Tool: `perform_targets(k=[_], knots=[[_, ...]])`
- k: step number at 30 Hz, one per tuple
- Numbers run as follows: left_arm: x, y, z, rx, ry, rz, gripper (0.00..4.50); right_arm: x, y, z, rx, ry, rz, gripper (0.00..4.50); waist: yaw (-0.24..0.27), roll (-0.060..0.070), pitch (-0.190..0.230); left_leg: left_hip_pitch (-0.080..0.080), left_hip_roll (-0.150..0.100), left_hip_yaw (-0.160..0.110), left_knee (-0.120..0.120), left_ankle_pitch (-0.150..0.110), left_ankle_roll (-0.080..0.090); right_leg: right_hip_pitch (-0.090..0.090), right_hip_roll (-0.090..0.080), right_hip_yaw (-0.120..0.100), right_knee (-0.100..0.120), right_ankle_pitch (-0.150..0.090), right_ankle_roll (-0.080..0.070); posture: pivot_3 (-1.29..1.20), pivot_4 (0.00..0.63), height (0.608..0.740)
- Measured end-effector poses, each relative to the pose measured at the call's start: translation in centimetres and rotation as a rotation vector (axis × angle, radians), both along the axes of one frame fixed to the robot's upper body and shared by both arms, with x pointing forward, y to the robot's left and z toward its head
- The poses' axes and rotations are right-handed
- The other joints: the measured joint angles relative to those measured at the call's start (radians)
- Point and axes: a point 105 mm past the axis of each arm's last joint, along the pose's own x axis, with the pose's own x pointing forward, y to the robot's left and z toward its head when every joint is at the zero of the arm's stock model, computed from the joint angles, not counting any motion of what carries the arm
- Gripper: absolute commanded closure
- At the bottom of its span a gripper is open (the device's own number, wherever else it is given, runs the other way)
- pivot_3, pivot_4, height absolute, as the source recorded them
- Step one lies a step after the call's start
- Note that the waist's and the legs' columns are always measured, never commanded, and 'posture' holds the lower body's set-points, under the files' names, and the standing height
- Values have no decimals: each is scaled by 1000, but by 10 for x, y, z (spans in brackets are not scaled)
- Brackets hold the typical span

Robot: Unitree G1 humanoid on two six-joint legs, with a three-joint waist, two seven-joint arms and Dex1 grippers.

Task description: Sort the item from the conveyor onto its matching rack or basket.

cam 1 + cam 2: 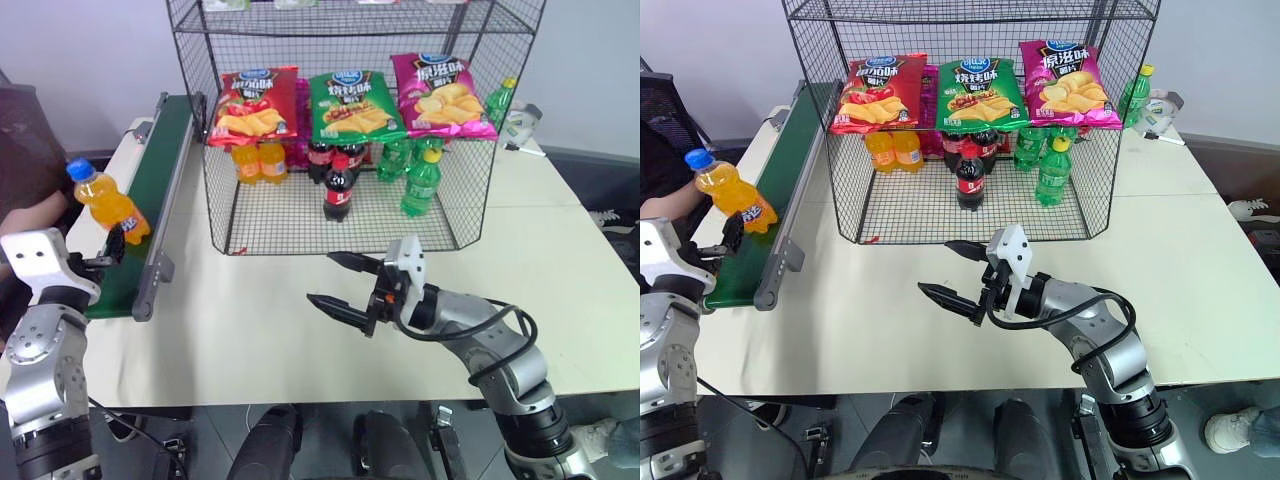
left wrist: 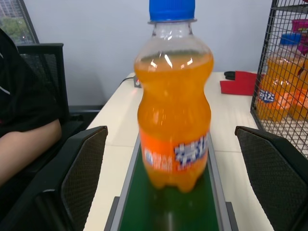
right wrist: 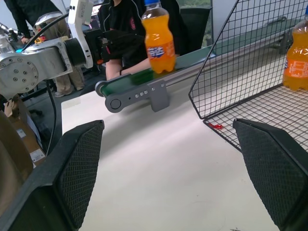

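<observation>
Standing upright on the conveyor [image 1: 165, 170], the orange soda bottle [image 1: 108, 201] sits untouched just beyond the left gripper [image 2: 171, 187]'s spread fingers. Right gripper [image 1: 343, 283] hovers over the table [image 1: 250, 330], fingers apart, near the wire rack [image 1: 340, 130].

You lose the top of the wire rack [image 1: 350, 130] at the upper edge of both head views, so what sits on its upper shelf is cut to slivers you cannot identify. The chip bags [image 1: 352, 105] cover the upper parts of the bottles behind them [image 1: 258, 160] at the back of the rack floor. In the left wrist view the orange soda bottle [image 2: 173, 110] hides the belt of the conveyor [image 2: 166, 211] beyond it, and the person [image 2: 24, 120] beside the bench is cropped at the frame's side. In the right wrist view the left end effector [image 3: 113, 41] is dark against the person's clothing, so its fingers are hard to separate.
</observation>
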Motion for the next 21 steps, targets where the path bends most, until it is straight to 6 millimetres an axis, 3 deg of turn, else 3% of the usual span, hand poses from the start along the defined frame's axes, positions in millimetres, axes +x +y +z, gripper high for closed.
perform_targets(k=[10, 13, 15, 21], knots=[[1, 0, 2, 3, -5, -5, 59, 1, 0, 0, -2, 7, -9, 0, 0, 0, 0, 0, 0, 0, 0, 0, 0, 0, 0, 0, 0, 0, 0, 0, 150, 740], [1, 0, 2, 1, -2, -4, 888, 1, 0, 0, -1, 7, -8, 0, 0, 0, 0, 0, 0, 0, 0, 0, 0, 0, 0, 0, 0, 0, 0, 0, 150, 740], [1, 0, 1, -2, 1, -5, 1858, 1, 0, 0, 0, 7, -7, 0, 0, 0, 0, 0, 0, 0, 0, 0, 0, 0, 0, 0, 0, 0, 0, 0, 150, 740], [-4, -3, 2, -24, -1, -32, 1858, 0, 0, 0, 4, 9, -3, 0, 1, 0, 0, 0, 0, 0, 0, 0, 0, 0, 0, 0, 0, 0, 0, 0, 150, 740]])
